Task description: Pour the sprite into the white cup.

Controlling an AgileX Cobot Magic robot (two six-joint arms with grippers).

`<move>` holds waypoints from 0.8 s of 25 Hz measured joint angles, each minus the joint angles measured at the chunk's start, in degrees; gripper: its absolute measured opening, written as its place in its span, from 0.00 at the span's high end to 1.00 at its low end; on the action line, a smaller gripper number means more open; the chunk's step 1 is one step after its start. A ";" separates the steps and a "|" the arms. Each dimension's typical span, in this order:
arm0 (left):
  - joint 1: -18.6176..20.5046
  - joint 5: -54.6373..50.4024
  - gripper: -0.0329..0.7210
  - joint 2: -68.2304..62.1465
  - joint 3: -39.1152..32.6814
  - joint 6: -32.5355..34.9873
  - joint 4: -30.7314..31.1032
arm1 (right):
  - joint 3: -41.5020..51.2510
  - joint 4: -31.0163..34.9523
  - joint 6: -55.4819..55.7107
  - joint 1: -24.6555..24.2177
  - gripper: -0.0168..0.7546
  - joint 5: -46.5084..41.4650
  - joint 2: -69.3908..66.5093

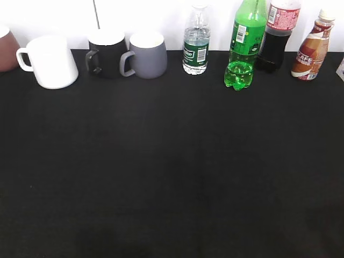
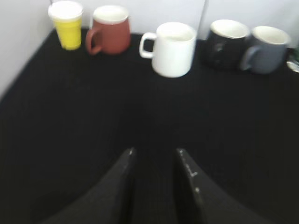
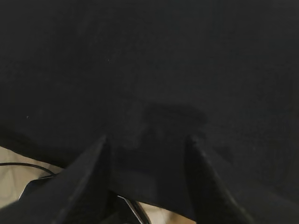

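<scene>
The sprite point(image 1: 244, 45), a tall bright-green bottle with a green label, stands at the back right of the black table. The white cup point(image 1: 51, 62) stands at the back left, handle to the left; it also shows in the left wrist view point(image 2: 173, 49), straight ahead and far from my left gripper point(image 2: 154, 151). That gripper is open and empty above the cloth. My right gripper point(image 3: 147, 137) is open and empty over the table's near edge. Neither gripper shows in the exterior view.
A black mug point(image 1: 105, 52) and a grey mug point(image 1: 146, 55) stand right of the white cup. A brown mug point(image 2: 110, 35) and a yellow cup point(image 2: 68, 30) stand to its left. A clear water bottle point(image 1: 196, 45), a dark cola bottle point(image 1: 277, 37) and a coffee bottle point(image 1: 313, 48) flank the sprite.
</scene>
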State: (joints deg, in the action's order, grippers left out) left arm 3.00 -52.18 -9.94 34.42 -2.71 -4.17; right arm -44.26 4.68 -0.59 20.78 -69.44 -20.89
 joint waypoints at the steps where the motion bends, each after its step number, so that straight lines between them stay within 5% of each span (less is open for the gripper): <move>1: 0.00 -3.50 0.68 0.00 3.19 0.42 0.00 | 0.10 -0.18 -0.14 0.00 0.49 -0.06 0.21; 5: 0.00 -14.39 0.68 0.10 6.28 2.71 2.38 | 6.70 -1.20 -1.41 0.62 0.49 -0.06 1.78; 10: 0.00 -13.90 0.68 0.24 -1.30 2.71 3.06 | 13.24 -2.61 -1.24 0.62 0.49 2.73 4.64; 20: 0.00 -8.38 0.68 2.92 -3.60 1.13 4.17 | 15.68 -3.58 0.59 0.62 0.49 9.61 4.69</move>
State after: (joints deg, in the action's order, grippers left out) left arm 3.00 -60.57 -7.02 30.82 -1.58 0.00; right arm -28.58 1.10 0.00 21.40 -59.83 -16.20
